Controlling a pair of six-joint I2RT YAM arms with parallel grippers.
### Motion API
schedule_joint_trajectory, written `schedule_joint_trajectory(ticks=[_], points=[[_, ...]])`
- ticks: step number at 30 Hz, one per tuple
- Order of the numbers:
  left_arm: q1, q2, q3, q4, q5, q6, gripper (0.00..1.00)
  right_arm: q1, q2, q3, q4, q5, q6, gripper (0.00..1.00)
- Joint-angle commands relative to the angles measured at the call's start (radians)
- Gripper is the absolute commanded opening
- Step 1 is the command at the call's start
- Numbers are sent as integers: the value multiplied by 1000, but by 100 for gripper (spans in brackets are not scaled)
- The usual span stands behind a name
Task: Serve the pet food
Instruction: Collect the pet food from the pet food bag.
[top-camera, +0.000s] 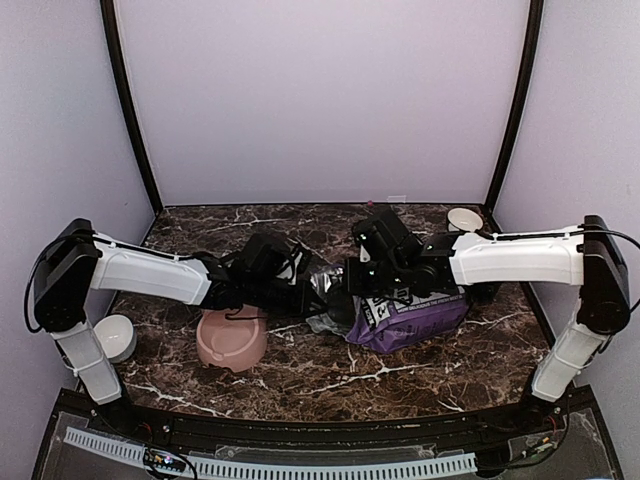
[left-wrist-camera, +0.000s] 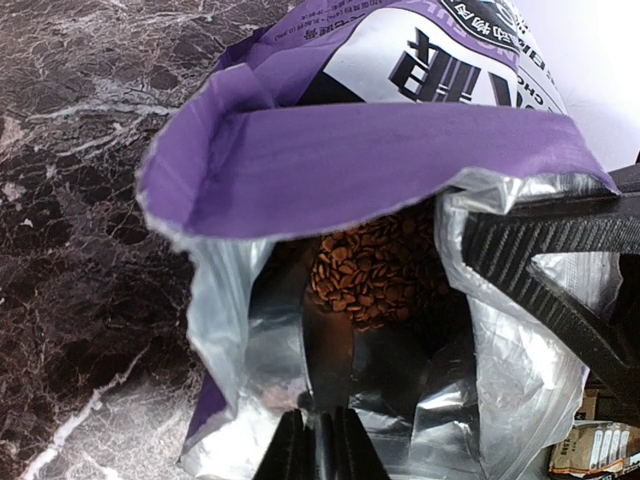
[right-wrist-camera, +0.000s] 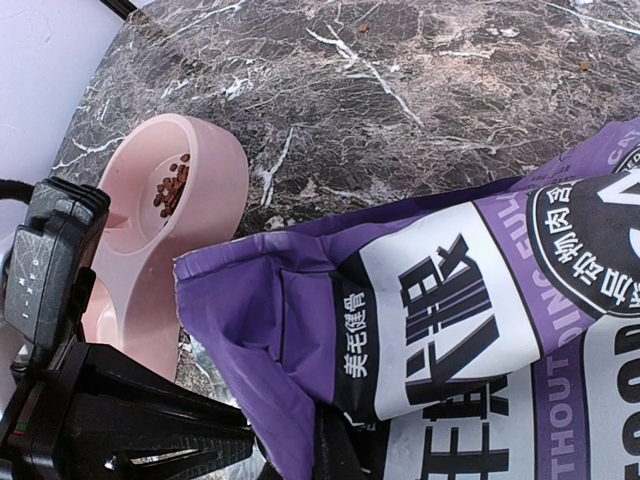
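Low at the middle of the left wrist view: left gripper (left-wrist-camera: 320, 430), only the tips showing, close together at the open mouth of the purple bag (left-wrist-camera: 400, 150). Clamped on something, most likely. Just above the tips, a dark narrow strip (left-wrist-camera: 327, 345) running up over the silver lining toward the pet food (left-wrist-camera: 375, 270), its nature unclear. Kibble heaped deep inside the bag, reddish-brown, framed by the arched purple lip above and crinkled foil on both sides. At the right edge of the same view, one black trussed finger (left-wrist-camera: 560, 260) of the right gripper (top-camera: 355, 285) pressed against the foil rim.

From the right wrist view, right gripper closed on the bag's lifted purple lip, the flap caught low in the frame between the black fingers. Printed white-and-purple panel filling the lower right. At left, pink bowl (right-wrist-camera: 225, 165), with a small scatter of the same kibble in the one well that shows, just beside the bag mouth. Black body of the left gripper at far left, in front of the bowl.

Seen from above, both grippers meeting at mid-frame over the bag mouth. Bag lying flat on the dark marble table (top-camera: 400, 375), mouth toward the left, pink bowl to its lower left. White bowl (top-camera: 115, 337) at the left edge of the frame. Small white dish (top-camera: 465, 218) at the upper right corner of the table.
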Motion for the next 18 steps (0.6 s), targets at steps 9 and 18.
schedule_joint_trajectory(ticks=[9,18], points=[[0,2,-45,-14,50,-36,0,1,-54,-12,-11,22,2,0],[3,69,-52,170,126,-121,0,1,-59,-8,-10,19,1,0]])
